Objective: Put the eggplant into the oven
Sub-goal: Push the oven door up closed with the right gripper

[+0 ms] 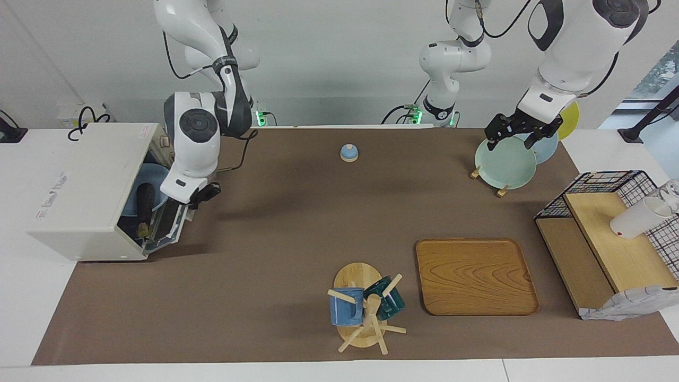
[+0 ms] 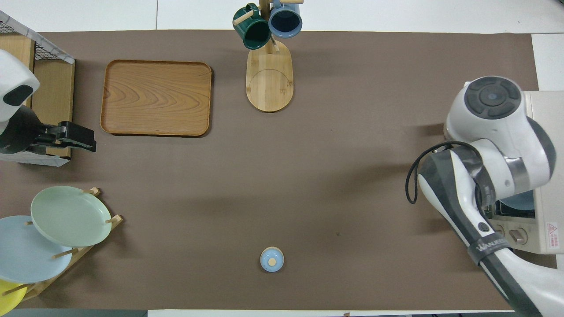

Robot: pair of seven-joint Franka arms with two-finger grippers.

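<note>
- Eggplant (image 1: 144, 204): you'll find it inside the oven (image 1: 90, 185), at the right arm's end of the table. It lies just within the open mouth, beside or partly on a blue dish (image 1: 139, 180) that sits deeper in the cavity.
- Its long axis runs across the oven's mouth, from nearer the robots to farther from them. The pale stem tip is at the end farther from the robots.
- The oven's door hangs down and open toward the middle of the table.
- Right gripper (image 1: 204, 193): it is just in front of the oven's mouth, over the lowered door and apart from the eggplant. Its pincer is shut, but you cannot tell from either view whether it holds anything; in the overhead view the arm covers it.
- A small blue knobbed lid (image 1: 349, 153) stands alone on the mat, near the robots' edge.
- The wooden mug rack (image 1: 366, 318) at the edge farthest from the robots carries a blue mug (image 1: 346, 306) and a dark green mug (image 1: 390, 300).
- A wooden tray (image 1: 475, 276) lies beside the mug rack, toward the left arm's end.
- The plate rack (image 1: 501, 191) holds a green plate (image 1: 504, 164), a blue plate (image 1: 546, 148) and a yellow plate (image 1: 572, 119) on edge.
- Left gripper (image 1: 522, 135): it hangs high up between the wooden tray and the plate rack, with its pincer spread wide and nothing in it.
- The wire-and-wood shelf (image 1: 610, 249) at the left arm's end has a white cup (image 1: 636, 220) on its side on top.
</note>
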